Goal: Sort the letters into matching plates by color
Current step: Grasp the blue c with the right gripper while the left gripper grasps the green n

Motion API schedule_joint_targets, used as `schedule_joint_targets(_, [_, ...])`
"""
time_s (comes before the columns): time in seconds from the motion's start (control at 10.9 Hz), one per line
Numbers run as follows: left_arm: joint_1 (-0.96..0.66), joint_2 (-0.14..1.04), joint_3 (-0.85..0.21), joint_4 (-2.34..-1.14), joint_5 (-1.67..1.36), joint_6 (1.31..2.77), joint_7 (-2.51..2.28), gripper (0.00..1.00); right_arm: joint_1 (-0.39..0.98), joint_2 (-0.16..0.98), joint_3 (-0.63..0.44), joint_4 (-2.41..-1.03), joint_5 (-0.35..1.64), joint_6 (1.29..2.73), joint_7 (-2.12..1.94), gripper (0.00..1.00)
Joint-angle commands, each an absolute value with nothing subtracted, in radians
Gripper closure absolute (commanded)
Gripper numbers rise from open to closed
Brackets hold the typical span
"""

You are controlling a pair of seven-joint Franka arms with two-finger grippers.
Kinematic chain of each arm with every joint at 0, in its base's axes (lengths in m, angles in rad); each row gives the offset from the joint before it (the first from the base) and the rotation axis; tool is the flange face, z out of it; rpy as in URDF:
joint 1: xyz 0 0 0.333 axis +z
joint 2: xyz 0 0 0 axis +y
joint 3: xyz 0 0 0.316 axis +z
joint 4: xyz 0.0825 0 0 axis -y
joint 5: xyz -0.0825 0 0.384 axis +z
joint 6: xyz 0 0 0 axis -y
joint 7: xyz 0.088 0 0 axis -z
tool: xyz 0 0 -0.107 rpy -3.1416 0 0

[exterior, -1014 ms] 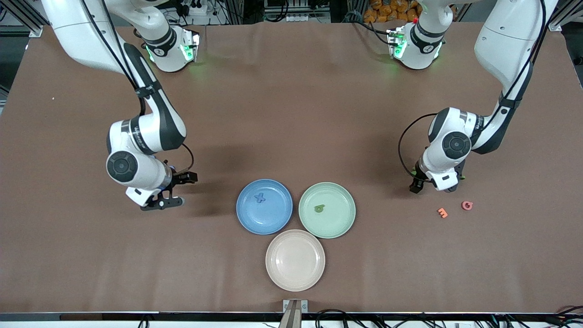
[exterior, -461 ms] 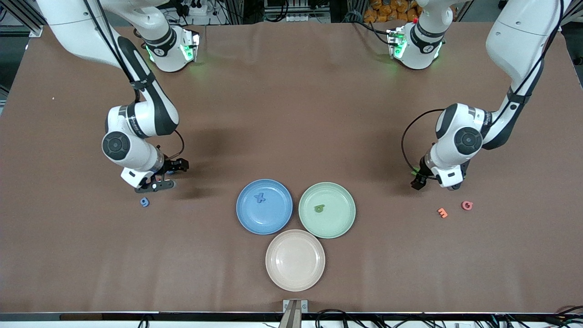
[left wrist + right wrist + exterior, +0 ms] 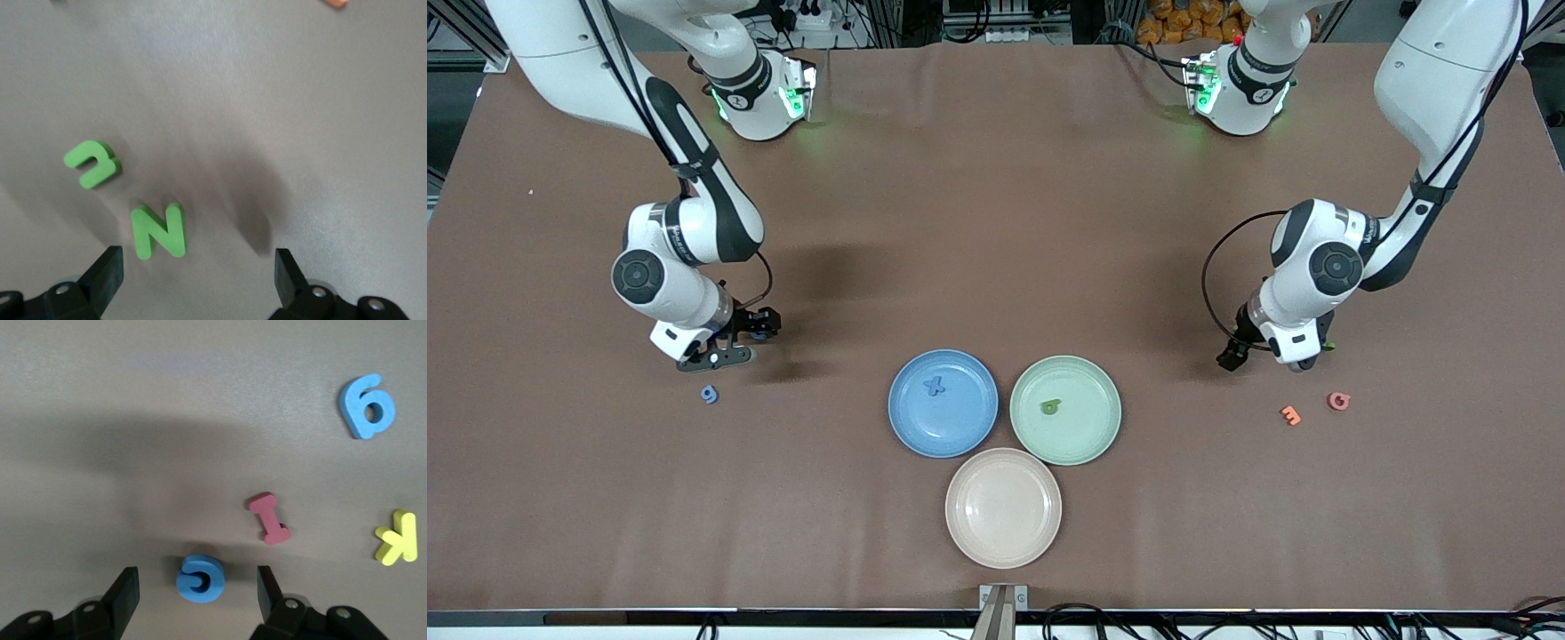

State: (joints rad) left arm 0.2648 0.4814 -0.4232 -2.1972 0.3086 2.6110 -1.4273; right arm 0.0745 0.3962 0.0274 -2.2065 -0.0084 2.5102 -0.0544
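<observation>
brown tabletop (image 3: pixel 996 222) carries three plates bunched together near the front camera: the blue plate (image 3: pixel 911 427) toward the right arm's end with a blue x (image 3: pixel 934 386) in it, the green plate (image 3: pixel 1089 436) beside it toward the left arm's end with a green letter (image 3: pixel 1050 407) in it, and the beige plate (image 3: pixel 1003 533) nearest the camera, touching or almost touching both

right end effector (image 3: pixel 198 590) hangs low over the tabletop at the right arm's end, fingers (image 3: pixel 125 593) spread apart on either side of a blue letter (image 3: pixel 199 579) lying flat, not touching it. near that letter lie a red i (image 3: pixel 269 518), a yellow k (image 3: pixel 398 538) and a blue 6 (image 3: pixel 367 406); the front view shows one blue piece (image 3: pixel 710 394) just nearer the camera than this end effector

left end effector (image 3: pixel 197 273) hovers low over the tabletop at the left arm's end, fingers (image 3: pixel 107 272) spread wide and pinching nothing. a green n (image 3: pixel 159 231) lies between them, with a second green letter (image 3: pixel 92 163) just beside it. an orange letter (image 3: pixel 1290 415) and a pink letter (image 3: pixel 1338 401) lie nearer the camera than this end effector
</observation>
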Motion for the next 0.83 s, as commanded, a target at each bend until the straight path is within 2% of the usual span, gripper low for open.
schedule_joint_targets(0.0, [0.273, 0.491, -0.423, -2.204, 0.340, 2.637, -1.440, 0.00, 0.052, 0.370, 0.041, -2.244, -0.026, 2.533, -0.061, 0.30])
schedule_joint_targets(0.09, [0.278, 0.491, -0.420, -2.206, 0.348, 2.637, -1.440, 0.00, 0.051, 0.368, 0.041, -2.252, -0.025, 2.533, -0.061, 0.33])
schedule_joint_targets(0.46, [0.281, 0.491, -0.417, -2.206, 0.351, 2.640, -1.465, 0.00, 0.048, 0.377, 0.041, -2.264, -0.015, 2.545, -0.058, 0.36])
schedule_joint_targets(0.74, [0.281, 0.500, -0.417, -2.206, 0.393, 2.646, -1.503, 0.00, 0.049, 0.385, 0.041, -2.267, -0.014, 2.545, -0.055, 0.47])
